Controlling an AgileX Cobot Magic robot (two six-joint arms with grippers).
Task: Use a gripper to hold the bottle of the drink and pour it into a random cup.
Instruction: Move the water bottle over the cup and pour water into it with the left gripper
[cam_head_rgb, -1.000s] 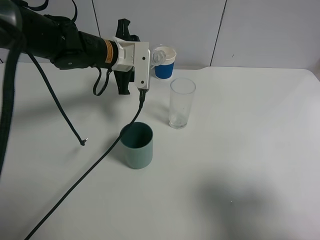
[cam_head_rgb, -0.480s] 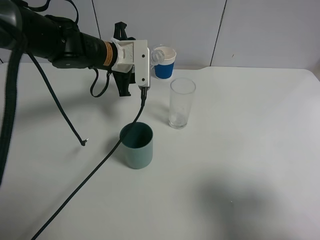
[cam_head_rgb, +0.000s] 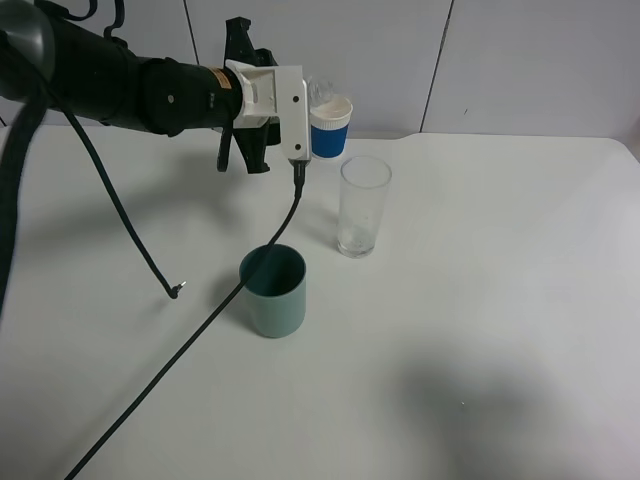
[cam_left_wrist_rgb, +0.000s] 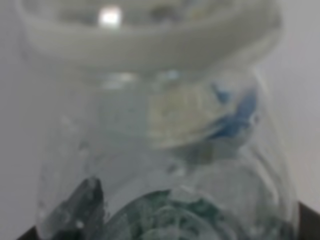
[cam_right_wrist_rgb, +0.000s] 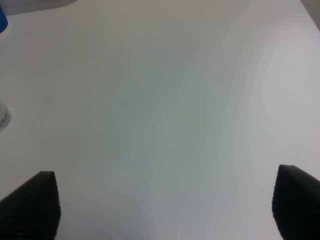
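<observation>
Above and left of the glass (cam_head_rgb: 362, 205), the left gripper (cam_head_rgb: 300, 95) was clamped tight around the bottle (cam_head_rgb: 322, 93), which lay near level, mouth poking out ahead, aimed behind the glass.

Gripper (cam_head_rgb: 290, 100): raised above the table (cam_head_rgb: 500, 300), clamped on a clear bottle (cam_head_rgb: 321, 93) in front of the blue cup (cam_head_rgb: 329, 135).
Glass (cam_head_rgb: 363, 205): upright, near the green cup (cam_head_rgb: 273, 292).

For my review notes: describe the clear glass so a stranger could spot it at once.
On the white table, three cups stand near the middle. The clear glass is the rightmost, between the blue cup behind and the teal cup in front. It alone is tall and transparent.
</observation>
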